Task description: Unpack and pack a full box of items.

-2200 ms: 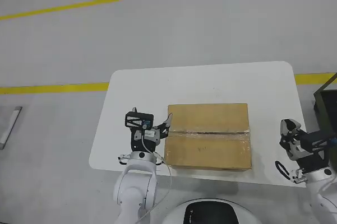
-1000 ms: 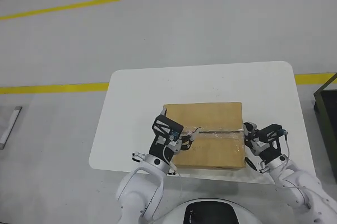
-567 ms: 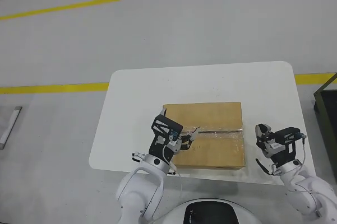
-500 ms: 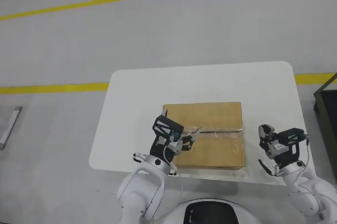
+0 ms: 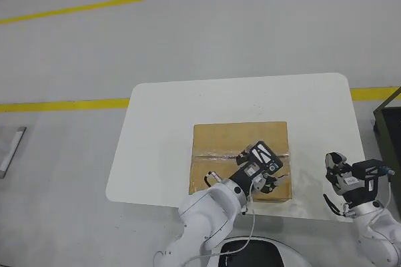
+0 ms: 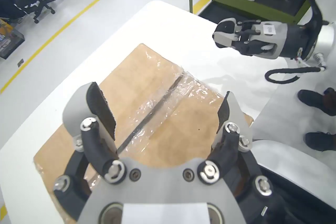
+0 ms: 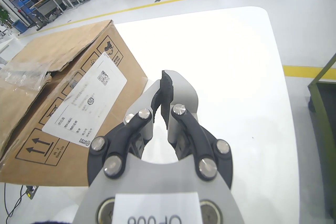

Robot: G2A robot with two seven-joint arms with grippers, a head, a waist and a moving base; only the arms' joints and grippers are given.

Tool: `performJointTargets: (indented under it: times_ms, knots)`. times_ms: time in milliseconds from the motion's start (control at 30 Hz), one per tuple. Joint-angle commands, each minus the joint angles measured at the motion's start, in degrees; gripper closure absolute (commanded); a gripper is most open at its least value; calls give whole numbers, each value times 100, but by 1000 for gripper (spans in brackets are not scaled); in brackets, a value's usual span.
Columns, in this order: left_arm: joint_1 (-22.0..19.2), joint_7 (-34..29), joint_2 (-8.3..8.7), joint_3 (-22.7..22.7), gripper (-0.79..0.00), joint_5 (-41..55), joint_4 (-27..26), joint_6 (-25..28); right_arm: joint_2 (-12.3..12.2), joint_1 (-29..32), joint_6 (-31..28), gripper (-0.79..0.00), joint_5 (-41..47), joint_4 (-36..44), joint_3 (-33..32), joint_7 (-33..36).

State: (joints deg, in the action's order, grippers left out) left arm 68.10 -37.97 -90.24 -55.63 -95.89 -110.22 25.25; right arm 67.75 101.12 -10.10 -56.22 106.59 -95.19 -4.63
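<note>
A brown cardboard box (image 5: pixel 233 143) sits closed on the white table (image 5: pixel 253 100), with wrinkled clear tape (image 6: pixel 157 104) along its top seam. My left gripper (image 5: pixel 270 181) hangs open just above the box's near right part, and the seam (image 6: pixel 147 117) runs between its fingers (image 6: pixel 101 107). My right gripper (image 5: pixel 332 162) is shut on nothing, a short way right of the box and apart from it. The right wrist view shows the box's labelled end wall (image 7: pixel 78 101) and a torn, slightly lifted flap edge (image 7: pixel 52 64) beside my right gripper (image 7: pixel 163 93).
A green metal rack (image 5: pixel 395 127) stands off the table's right edge, close to my right arm. A bare strip of table (image 7: pixel 223 64) lies right of and behind the box. A grey bar (image 5: pixel 10 152) lies on the floor far left.
My left arm swung from the box's left end across its top to the near right part. My right gripper drew back to the right, away from the box's end.
</note>
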Motion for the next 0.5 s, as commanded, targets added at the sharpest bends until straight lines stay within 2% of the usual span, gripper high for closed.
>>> performJointTargets:
  times_ms: [0,367,467]
  knots:
    - [-193,115,10,82,-785,-443,227,7,4,45,4,0,11,7,-29,-18]
    - [-237,212,15,117,-785,-551,257,38,30,159,46,0,37,102,-73,-45]
    - [-106,324,32,146,-785,-560,328,7,37,171,45,0,20,93,-66,-47]
